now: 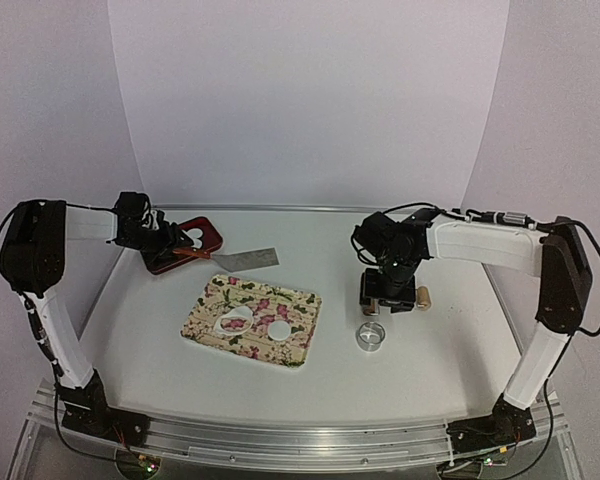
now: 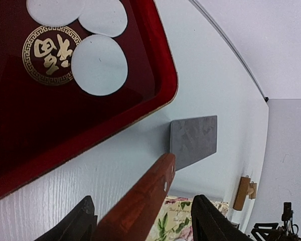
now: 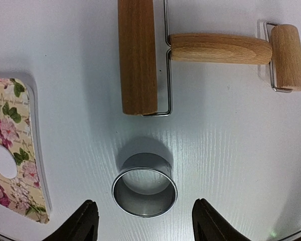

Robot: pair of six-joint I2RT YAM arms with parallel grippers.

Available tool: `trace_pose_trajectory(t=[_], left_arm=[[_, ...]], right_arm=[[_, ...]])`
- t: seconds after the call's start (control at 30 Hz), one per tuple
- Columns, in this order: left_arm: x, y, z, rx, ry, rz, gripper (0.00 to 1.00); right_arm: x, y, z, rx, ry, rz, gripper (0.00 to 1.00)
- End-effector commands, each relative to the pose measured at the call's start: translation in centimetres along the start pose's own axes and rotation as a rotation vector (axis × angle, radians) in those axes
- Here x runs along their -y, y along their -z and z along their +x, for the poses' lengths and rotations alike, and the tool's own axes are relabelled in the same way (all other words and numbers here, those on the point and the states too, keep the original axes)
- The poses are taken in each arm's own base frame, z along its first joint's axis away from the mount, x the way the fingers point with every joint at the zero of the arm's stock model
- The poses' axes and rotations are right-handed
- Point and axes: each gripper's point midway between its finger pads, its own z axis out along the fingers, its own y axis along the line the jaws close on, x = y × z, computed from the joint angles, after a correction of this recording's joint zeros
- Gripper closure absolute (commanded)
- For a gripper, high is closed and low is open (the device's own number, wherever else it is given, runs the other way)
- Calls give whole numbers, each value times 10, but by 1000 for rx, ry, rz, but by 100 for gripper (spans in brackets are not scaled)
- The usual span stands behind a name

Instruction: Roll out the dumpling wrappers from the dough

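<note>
L jaws spread astride scraper (image 2: pixel 158 178), end cut off, R jaws spread by ring (image 3: pixel 142 162)

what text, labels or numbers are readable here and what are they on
red tray: gold emblem, a stylised Chinese-style character in a round fret border, not legible to me.
floral board: possible faint script in the print, too small to read.
No other text, brand or number shows.

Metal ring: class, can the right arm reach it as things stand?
Probably yes: the right gripper hangs open just above the metal ring, with nothing between them; the rolling pin lies apart, beyond it.
</note>
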Motion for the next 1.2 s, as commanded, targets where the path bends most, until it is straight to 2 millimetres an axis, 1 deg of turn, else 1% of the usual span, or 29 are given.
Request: trace_pose_trajectory(t=[0.0, 0.2, 0.4, 0.47, 0.53, 0.6, 0.8, 0.87, 0.93, 0.97, 1.03, 1.17], left_arm=[[16, 1, -26, 37, -61, 47, 39], [14, -6, -26, 8, -71, 50, 49], [11, -6, -17, -13, -65, 50, 50], [9, -7, -15, -20, -64, 45, 53], [8, -8, -14, -26, -64, 44, 59], [7, -8, -14, -28, -62, 43, 68], [4, -7, -10, -31, -55, 28, 78], [4, -6, -8, -32, -54, 31, 86], [6, -4, -7, -31, -59, 43, 97], [9, -2, -7, -27, -62, 52, 100], [19, 7, -8, -9, -75, 78, 100], [42, 38, -12, 59, -109, 109, 100]], right_arm=[[-3, 29, -13, 62, -17, -35, 35], [-1, 28, -11, 57, -22, -28, 35], [-1, 24, -13, 51, -14, -18, 34], [-3, 23, -16, 50, -9, -18, 35], [-6, 24, -19, 54, -3, -21, 34], [-7, 23, -21, 52, 2, -21, 34], [-9, 24, -26, 58, 6, -23, 34], [-9, 24, -27, 59, 6, -23, 34], [-8, 25, -28, 64, 7, -23, 34], [-8, 26, -29, 67, 7, -21, 34], [-7, 30, -31, 76, 7, -20, 34], [-3, 37, -37, 107, 20, -5, 34]])
